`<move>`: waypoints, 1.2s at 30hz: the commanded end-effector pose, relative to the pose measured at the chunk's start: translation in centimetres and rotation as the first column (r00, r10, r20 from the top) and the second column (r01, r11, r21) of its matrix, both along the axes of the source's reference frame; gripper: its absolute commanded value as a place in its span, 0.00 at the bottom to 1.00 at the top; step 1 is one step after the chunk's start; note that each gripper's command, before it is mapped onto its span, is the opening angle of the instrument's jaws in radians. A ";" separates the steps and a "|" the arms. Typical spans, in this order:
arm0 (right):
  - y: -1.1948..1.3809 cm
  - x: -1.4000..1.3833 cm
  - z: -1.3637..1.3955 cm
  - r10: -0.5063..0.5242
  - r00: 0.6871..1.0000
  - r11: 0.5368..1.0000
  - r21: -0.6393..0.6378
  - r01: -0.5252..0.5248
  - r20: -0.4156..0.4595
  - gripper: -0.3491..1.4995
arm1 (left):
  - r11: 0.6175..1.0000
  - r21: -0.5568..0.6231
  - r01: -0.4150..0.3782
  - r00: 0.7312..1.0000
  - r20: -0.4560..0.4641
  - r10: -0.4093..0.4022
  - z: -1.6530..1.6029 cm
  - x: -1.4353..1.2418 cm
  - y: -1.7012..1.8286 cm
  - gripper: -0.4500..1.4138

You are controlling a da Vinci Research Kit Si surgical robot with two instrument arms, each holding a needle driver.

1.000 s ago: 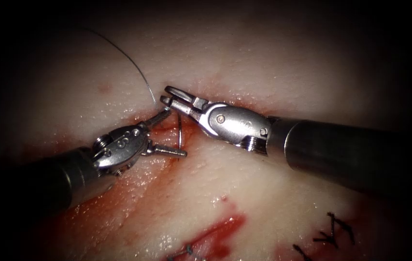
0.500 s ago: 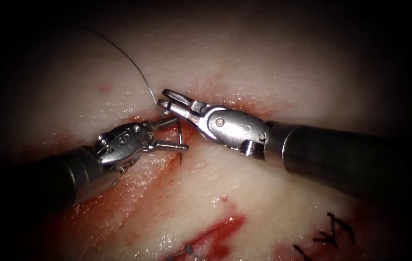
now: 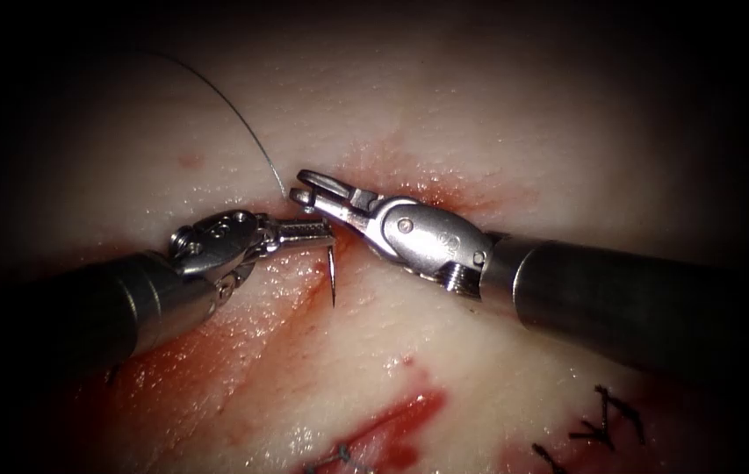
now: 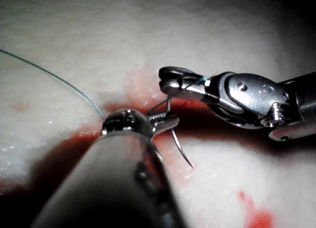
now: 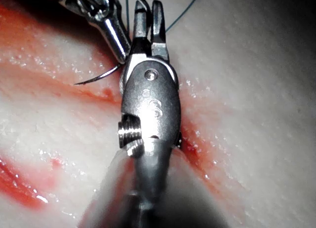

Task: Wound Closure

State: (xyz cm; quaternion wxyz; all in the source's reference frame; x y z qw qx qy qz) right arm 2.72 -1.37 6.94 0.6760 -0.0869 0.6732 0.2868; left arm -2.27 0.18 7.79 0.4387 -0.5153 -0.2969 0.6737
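My left tool [image 3: 320,230] comes in from the left, its jaws shut on the curved needle [image 3: 332,279] a little behind the point. The point hangs free over the red cut [image 3: 299,303], clear of the tissue [image 3: 497,114]. My right tool [image 3: 302,187] reaches in from the right, jaws shut on the needle's tail end where the thread [image 3: 234,105] joins. In the left wrist view the needle [image 4: 180,146] runs from the right tool [image 4: 165,81] through the left jaws [image 4: 169,120]. In the right wrist view the right jaws [image 5: 148,13] sit beside the left tool [image 5: 111,33] and the needle [image 5: 94,80].
The thread arcs away up and to the left over pale tissue. Red fluid [image 3: 216,351] pools along the cut below the left tool. Dark knotted stitches [image 3: 607,421] lie at the lower right, and another stitch [image 3: 339,456] sits in a red patch near the bottom edge.
The left jaws stood open around the needle a second ago and have closed on it. The right tool has kept its hold and barely moved.
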 end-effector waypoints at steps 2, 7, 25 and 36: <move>0.05 0.07 0.04 0.006 1.000 1.000 0.019 -0.006 -0.025 0.00 | 1.000 0.011 -0.001 1.000 0.007 0.001 0.02 -0.03 0.07 0.00; 0.06 0.06 0.05 0.004 0.999 0.999 0.039 -0.003 -0.039 0.00 | 1.000 0.025 -0.012 1.000 0.013 0.012 -0.01 0.01 0.06 0.00; 0.17 0.14 0.19 -0.113 0.991 0.981 0.150 0.122 -0.071 0.96 | 0.999 0.033 -0.025 1.000 -0.018 0.025 0.01 0.07 0.08 0.00; 0.21 -0.20 -0.03 -0.195 0.940 0.981 0.058 0.186 0.281 0.89 | 0.999 0.034 -0.007 0.995 -0.098 0.011 0.11 0.08 0.11 0.00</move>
